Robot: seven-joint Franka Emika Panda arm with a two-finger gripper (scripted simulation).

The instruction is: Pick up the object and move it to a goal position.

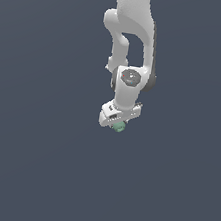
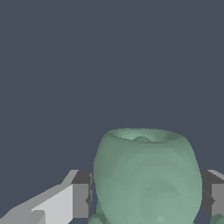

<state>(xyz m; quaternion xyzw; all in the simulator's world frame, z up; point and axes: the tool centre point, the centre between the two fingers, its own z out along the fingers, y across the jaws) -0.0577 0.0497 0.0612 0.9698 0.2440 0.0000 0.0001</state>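
From my wrist view I read the left finger pad [image 2: 80,200] pressed to one flank of the object [image 2: 146,177], and the right pad at the other flank, so the gripper [image 1: 119,122] is clamped on it. In the exterior view it hangs just under the white hand. It looks small, rigid and light to me, with a rounded, smooth body that could slip. I judge the widest middle band, where the pads sit, the best hold.
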